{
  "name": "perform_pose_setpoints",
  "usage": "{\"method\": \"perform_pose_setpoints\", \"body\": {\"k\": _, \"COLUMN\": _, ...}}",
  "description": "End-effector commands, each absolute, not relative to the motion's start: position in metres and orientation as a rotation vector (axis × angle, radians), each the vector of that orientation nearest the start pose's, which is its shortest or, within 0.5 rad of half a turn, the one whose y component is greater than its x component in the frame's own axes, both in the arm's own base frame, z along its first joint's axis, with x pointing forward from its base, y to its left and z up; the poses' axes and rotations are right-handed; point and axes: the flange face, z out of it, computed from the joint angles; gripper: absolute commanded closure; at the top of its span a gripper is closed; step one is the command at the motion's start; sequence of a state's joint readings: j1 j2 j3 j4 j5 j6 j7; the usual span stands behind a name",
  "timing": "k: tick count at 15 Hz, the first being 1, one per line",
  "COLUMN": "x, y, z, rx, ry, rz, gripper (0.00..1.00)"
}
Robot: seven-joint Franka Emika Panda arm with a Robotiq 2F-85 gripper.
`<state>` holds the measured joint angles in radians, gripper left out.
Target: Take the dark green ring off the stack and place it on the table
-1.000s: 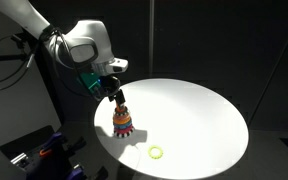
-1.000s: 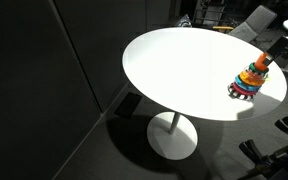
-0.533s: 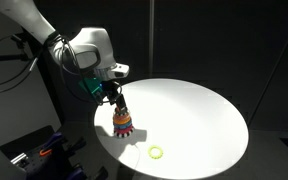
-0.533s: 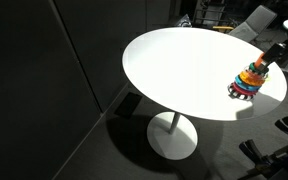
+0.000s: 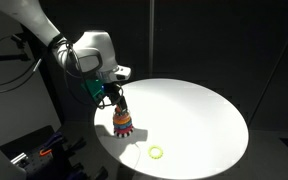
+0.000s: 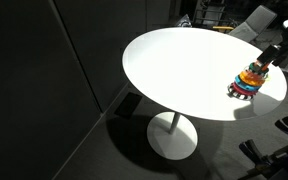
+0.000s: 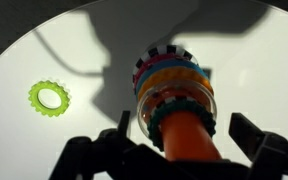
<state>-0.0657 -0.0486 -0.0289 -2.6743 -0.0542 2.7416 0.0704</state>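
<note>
- The desk [image 5: 199, 115] top is white, smooth and matt-looking under bright light, with no sharp glints; in an exterior view its pedestal foot [image 6: 172, 140] looks equally smooth and white.
- The stack [image 7: 172, 85] looks like moulded plastic: smooth, slightly glossy rings with toothed edges, and a satin orange knob [image 7: 189, 142] on top.
- The yellow-green ring [image 7: 48, 98], at nine o'clock from the stack in the wrist view, is similar smooth plastic with a notched rim.
- The hand [image 7: 183, 120] has dark, matt fingers [image 7: 124, 128]; their material cannot be told.
- The arm housing [image 5: 89, 48] is white, smooth and faintly glossy, like hard plastic.
</note>
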Motion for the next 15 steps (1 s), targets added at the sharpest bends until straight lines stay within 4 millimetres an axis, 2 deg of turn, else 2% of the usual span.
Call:
{"method": "perform_pose_setpoints", "body": {"k": 1, "x": 0.4353, "y": -0.0408, "z": 0.2629, "rx": -3.135, "ry": 0.179, "rz": -0.209, "gripper": 0.0}}
{"method": "perform_pose_setpoints", "body": {"k": 10, "x": 0.4387, "y": -0.0428, "z": 0.258, "rx": -3.101, "ry": 0.187, "rz": -0.216, "gripper": 0.0}}
{"method": "perform_pose_setpoints", "body": {"k": 11, "x": 0.4388, "y": -0.0428, "z": 0.2577, "rx": -3.1, "ry": 0.188, "rz": -0.216, "gripper": 0.11}}
{"method": "perform_pose_setpoints", "body": {"k": 12, "x": 0.4389, "y": -0.0427, "z": 0.2571, "rx": -3.098, "ry": 0.19, "rz": -0.215, "gripper": 0.27}}
{"method": "perform_pose_setpoints", "body": {"k": 15, "x": 0.4395, "y": -0.0426, "z": 0.2561, "rx": -3.097, "ry": 0.191, "rz": -0.212, "gripper": 0.51}}
